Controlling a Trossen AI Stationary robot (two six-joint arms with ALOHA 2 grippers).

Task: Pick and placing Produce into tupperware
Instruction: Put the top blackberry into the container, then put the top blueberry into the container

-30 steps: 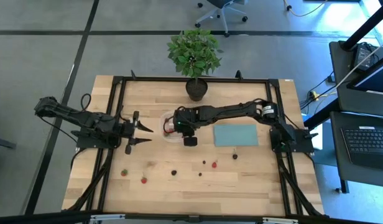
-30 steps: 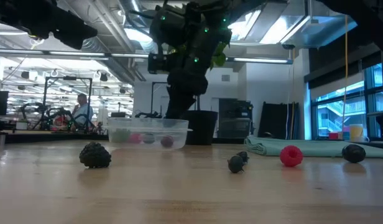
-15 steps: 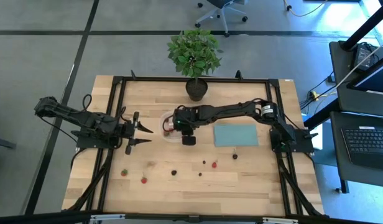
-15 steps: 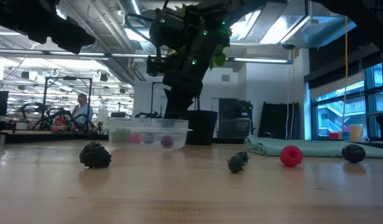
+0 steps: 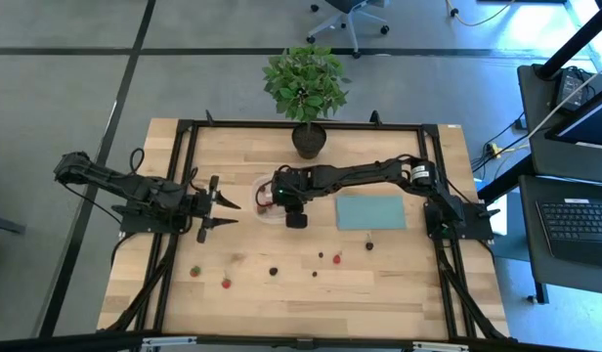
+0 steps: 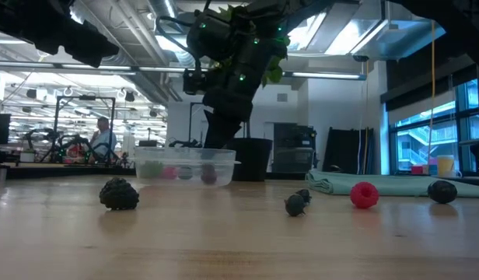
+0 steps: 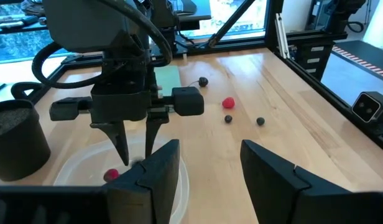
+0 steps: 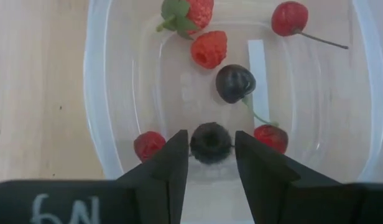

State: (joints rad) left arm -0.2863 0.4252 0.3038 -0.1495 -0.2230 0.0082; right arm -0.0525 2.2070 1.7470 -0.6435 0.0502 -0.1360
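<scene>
The right claw [image 8: 210, 163] is positioned over the tupperware [image 8: 110, 124], fingers narrowly parted around a dark berry [image 8: 211, 142] lying inside among red ones. The left claw [image 5: 219, 209] is held open beside the tupperware above the desk [image 5: 379, 284].

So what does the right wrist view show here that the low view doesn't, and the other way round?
Only the right wrist view: straight down into the tupperware, with a strawberry, a raspberry, a dark cherry and a blackberry lying between the right gripper fingers, which stand apart.

Only the low view: loose produce on the table, namely a blackberry, a red berry and a teal sheet, plus a person in the room behind.

Both: the tupperware holding berries, with the right arm over it.
</scene>
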